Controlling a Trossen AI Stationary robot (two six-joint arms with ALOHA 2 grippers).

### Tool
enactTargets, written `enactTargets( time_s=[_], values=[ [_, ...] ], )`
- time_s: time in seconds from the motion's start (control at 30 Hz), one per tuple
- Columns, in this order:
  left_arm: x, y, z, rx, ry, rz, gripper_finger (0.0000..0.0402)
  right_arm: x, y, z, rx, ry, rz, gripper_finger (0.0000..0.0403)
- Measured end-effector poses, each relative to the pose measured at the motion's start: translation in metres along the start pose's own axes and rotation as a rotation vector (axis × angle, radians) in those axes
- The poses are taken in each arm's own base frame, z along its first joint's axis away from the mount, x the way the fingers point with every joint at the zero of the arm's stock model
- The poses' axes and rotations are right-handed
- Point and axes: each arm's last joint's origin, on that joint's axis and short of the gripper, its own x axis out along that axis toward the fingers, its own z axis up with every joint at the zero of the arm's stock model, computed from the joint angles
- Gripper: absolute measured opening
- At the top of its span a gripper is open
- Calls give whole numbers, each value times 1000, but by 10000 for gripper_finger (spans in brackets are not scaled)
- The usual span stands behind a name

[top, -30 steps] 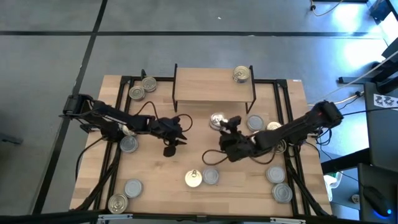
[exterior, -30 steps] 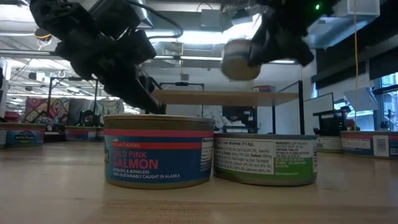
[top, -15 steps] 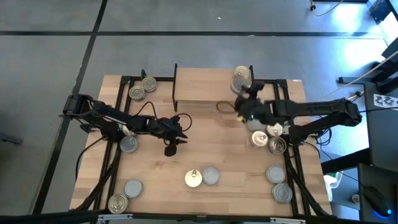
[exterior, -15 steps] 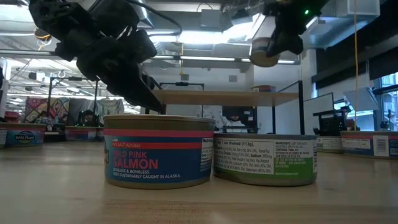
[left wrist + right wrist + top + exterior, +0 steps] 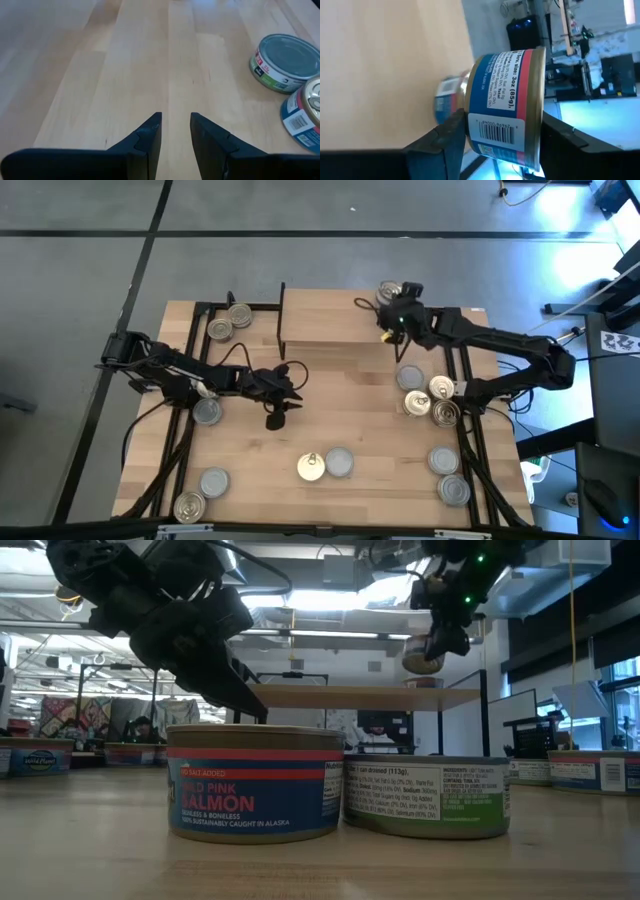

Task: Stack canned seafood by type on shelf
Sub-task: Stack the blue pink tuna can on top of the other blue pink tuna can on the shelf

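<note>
The shelf [image 5: 330,320] stands at the table's far middle; its board [image 5: 340,696] shows edge-on in the low view. My right gripper [image 5: 393,305] is over the shelf's far right corner, shut on a tin with a blue and red label and gold rims [image 5: 505,105] [image 5: 425,660]. Another tin [image 5: 446,100], blurred, stands on the board just behind the held one. My left gripper [image 5: 285,385] [image 5: 175,131] hovers over bare wood left of the table's middle, fingers a narrow gap apart. Loose tins stand on their bases around the table. My right gripper pinches the tin between its two fingers, one on each flat end, beside the gold rim [image 5: 536,135]; the label wall faces the wrist camera. The arm reaches in from the table's right. The tin is lifted clear, just above the shelf board.
Two tins [image 5: 230,322] stand far left, two [image 5: 207,412] left, two [image 5: 200,494] near left. A salmon tin [image 5: 255,783] and a green-labelled tin [image 5: 427,797] stand near the middle. Several tins [image 5: 428,396] cluster right, and two [image 5: 448,475] stand near right. Black rails [image 5: 190,430] line both sides.
My right gripper has carried the tin from above the table's middle up and toward the far right edge, turning as it went, and now holds it over the shelf's far right corner. The gripper stayed shut on the tin. The left arm kept still.
</note>
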Motion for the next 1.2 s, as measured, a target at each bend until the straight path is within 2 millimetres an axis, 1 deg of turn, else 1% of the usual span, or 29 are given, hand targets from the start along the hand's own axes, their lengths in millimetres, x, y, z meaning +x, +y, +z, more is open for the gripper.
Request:
enactTargets(
  time_s=[0.07, 0.2, 0.37, 0.77, 0.87, 1.1, 1.2],
  values=[
    [0, 0, 0, 1, 1, 9, 100, 5, -6, -3, 14, 0, -6, 200],
    [0, 1, 0, 1, 1, 12, 100, 14, -12, -10, 43, -23, 66, 202],
    [0, 1, 0, -4, 1, 12, 100, 21, -19, -17, 69, -1, 64, 203],
    [0, 1, 0, -4, 2, 12, 100, 22, -19, -17, 77, -43, 116, 207],
    [0, 1, 0, -4, 2, 12, 100, 22, -19, -17, 95, -38, 117, 226],
    [0, 1, 0, -5, 2, 12, 100, 23, -19, -19, 119, -4, 91, 305],
    [0, 1, 0, -5, 2, 12, 100, 23, -19, -19, 121, 5, 74, 330]
  ],
)
